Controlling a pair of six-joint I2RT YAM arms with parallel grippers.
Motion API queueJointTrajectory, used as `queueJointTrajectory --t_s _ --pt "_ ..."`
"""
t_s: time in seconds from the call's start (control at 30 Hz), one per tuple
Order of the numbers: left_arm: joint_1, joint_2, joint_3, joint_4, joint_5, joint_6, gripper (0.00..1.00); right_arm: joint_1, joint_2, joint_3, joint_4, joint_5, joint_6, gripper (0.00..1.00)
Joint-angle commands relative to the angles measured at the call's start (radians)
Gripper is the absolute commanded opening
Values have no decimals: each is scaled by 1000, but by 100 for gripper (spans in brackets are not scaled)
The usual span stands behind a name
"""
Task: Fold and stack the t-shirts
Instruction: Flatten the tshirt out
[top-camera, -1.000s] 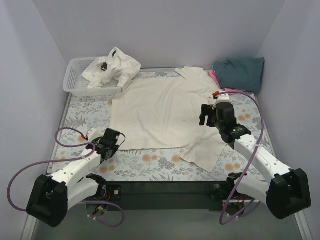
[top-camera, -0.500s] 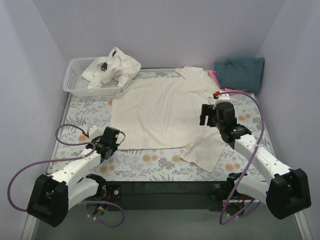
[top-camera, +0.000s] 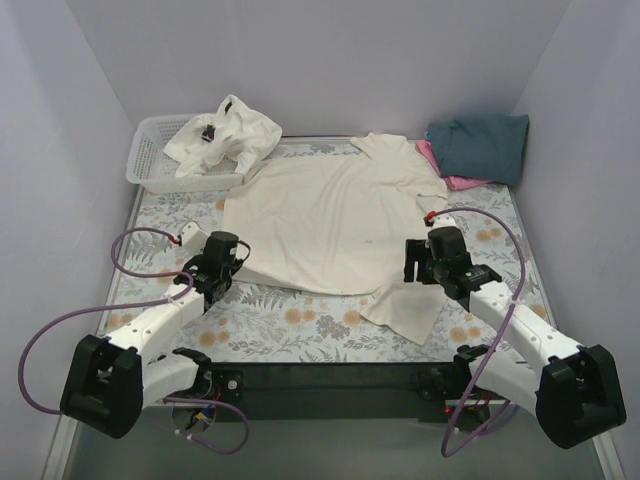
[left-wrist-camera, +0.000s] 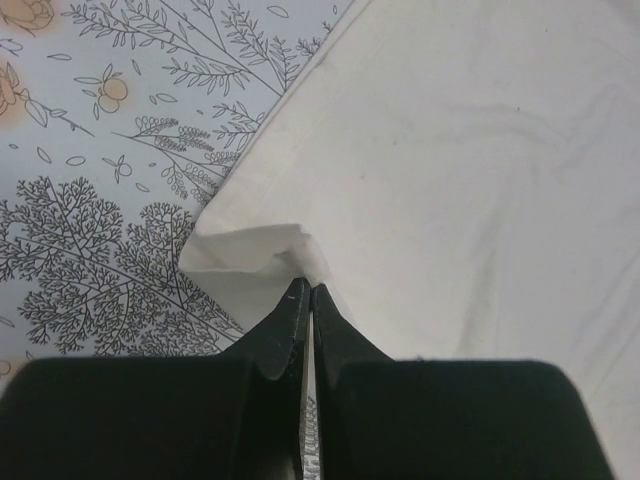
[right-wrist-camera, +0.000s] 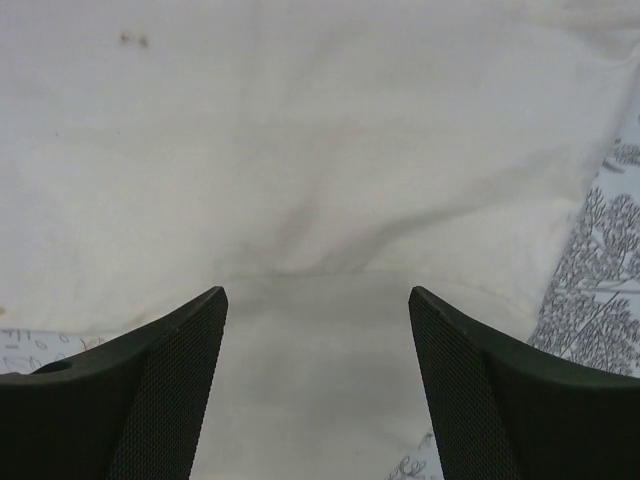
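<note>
A cream t-shirt (top-camera: 320, 220) lies spread across the middle of the table. My left gripper (top-camera: 237, 266) is at its near-left hem corner. In the left wrist view the jaws (left-wrist-camera: 306, 290) are shut, with the folded-up corner of the cream t-shirt (left-wrist-camera: 265, 245) pinched at their tips. My right gripper (top-camera: 411, 262) is over the shirt's near right sleeve, open. In the right wrist view its fingers (right-wrist-camera: 170, 370) straddle flat cream cloth (right-wrist-camera: 300, 150). A folded teal t-shirt (top-camera: 480, 145) lies on a pink one (top-camera: 452, 181) at the back right. A crumpled white t-shirt (top-camera: 225, 135) with a black label hangs over the basket.
The white lattice basket (top-camera: 150, 160) stands at the back left corner. The floral tablecloth (top-camera: 300, 325) shows along the near edge and on the left. Purple cables loop beside both arms. Grey walls close in on three sides.
My left gripper has shut on the hem corner and moved away from the near edge, drawing the corner up and inward. My right gripper has come nearer, down over the sleeve.
</note>
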Motion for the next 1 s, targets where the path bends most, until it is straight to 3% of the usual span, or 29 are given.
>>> queueJointTrajectory --t_s 0.0,0.13,0.67,0.97 --pt "23 15 21 111 -12 62 0 27 -89 -47 -137 -41 64 66" --pt "43 57 30 148 13 92 0 97 -167 -57 -211 -37 160 65" --pt "56 57 -18 227 110 141 0 298 -227 -44 -599 82 537 60" --pt "48 37 -16 211 93 145 0 372 -250 -102 -628 120 673 61"
